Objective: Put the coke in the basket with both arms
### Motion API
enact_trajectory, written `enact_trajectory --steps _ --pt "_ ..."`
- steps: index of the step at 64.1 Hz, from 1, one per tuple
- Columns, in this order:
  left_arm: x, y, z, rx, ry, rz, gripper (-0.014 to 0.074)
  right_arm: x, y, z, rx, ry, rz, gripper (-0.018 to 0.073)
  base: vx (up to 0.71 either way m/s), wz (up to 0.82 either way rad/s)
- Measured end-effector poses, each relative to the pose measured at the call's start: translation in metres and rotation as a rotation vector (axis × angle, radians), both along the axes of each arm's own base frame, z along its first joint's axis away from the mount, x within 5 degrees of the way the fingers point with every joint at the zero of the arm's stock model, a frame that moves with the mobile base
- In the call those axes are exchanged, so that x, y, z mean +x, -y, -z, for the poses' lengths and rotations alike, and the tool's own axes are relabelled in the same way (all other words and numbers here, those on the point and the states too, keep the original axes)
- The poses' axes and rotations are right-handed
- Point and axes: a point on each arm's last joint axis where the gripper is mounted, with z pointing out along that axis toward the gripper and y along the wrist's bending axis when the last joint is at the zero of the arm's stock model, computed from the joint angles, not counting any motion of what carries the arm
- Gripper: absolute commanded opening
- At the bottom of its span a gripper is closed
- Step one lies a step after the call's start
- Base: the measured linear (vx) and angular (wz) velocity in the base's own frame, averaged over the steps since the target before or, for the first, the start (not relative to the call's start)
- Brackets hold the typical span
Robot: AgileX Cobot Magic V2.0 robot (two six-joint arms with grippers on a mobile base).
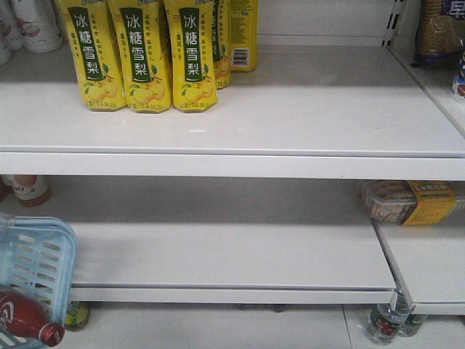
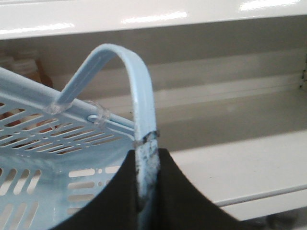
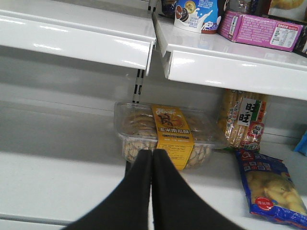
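Slotted blue basket (image 1: 33, 254) holds coke (image 1: 29, 322); left tool (image 2: 146, 191) clamps its handle (image 2: 139, 100), right tool (image 3: 152, 158) closed, empty.

Upper shelf (image 1: 305, 109): pear-drink bottles (image 1: 149, 54) stand at rear left.
Basket (image 1: 36, 258): lower left, in front of the lower shelf (image 1: 240, 254).
Coke (image 1: 29, 320): lies in basket, cap toward right.
Snack tray (image 1: 410, 201): right, under the upper shelf.
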Motion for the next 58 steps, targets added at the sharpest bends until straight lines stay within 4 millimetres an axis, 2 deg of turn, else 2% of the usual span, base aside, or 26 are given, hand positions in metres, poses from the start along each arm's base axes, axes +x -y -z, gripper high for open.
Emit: enact_trajectory --steps 5,14,58 --pt "-0.0016 -0.0020 0.0056 0.013 0.049 -0.024 -0.0006 0.0000 0.0000 0.0000 0.000 0.000 0.000 -0.0009 0.00 0.00" --pt "-0.0055 -0.0050 0.0024 -0.005 0.120 -0.068 -0.0006 0.0000 0.0000 0.0000 0.000 0.000 0.000 -0.0009 0.00 0.00" --pt "-0.0057 -0.0098 0.0073 -0.012 0.072 -0.152 -0.0006 0.0000 0.0000 0.0000 0.000 0.000 0.000 -0.0009 0.00 0.00"
